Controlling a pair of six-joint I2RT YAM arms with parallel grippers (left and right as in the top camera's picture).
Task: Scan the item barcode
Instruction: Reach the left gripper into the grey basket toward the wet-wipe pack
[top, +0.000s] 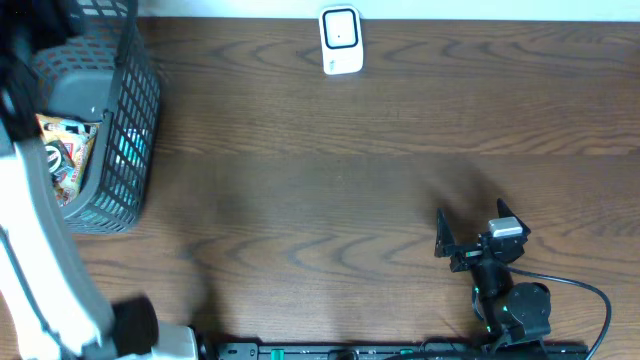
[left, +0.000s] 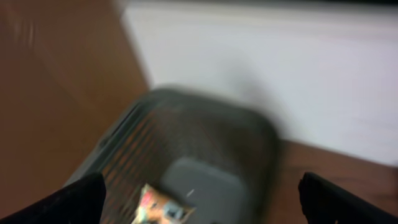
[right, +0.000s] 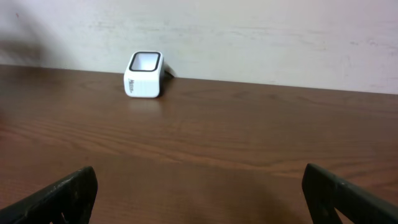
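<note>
White-shelled and blurred, the left arm (top: 40, 270) is rising along the left edge of the overhead view and leaning over the basket (top: 130, 130), its black left gripper (left: 211, 205) hanging above the basket's mouth with the two fingertips (left: 81, 199) spread to opposite corners of the wrist view, released and grasping nothing. The right gripper (top: 475, 225) is sitting low near the front right of the table (top: 330, 170), pointing toward the far edge, its jaws likewise standing wide apart and empty; a black cable (top: 590, 300) is looping out behind its base. The table is showing a dark brown wood-grain surface with a faint sheen, and a pale, matt wall (right: 249, 37) is closing the scene directly behind its far edge. The basket, a dark grey plastic mesh tub with rounded corners and slatted sides, is standing at the far left. The item, a crinkled colourful snack packet (top: 65, 155), is lying inside it against the near-left side, beside a smooth grey patch (top: 80, 95) that could be the basket floor or a separate object; the blur is preventing a firmer reading. The scanner (top: 340, 40), a small white rounded block with a dark-framed window on its tilted top face, is standing at the far middle of the table, well apart from both grippers and the basket.
</note>
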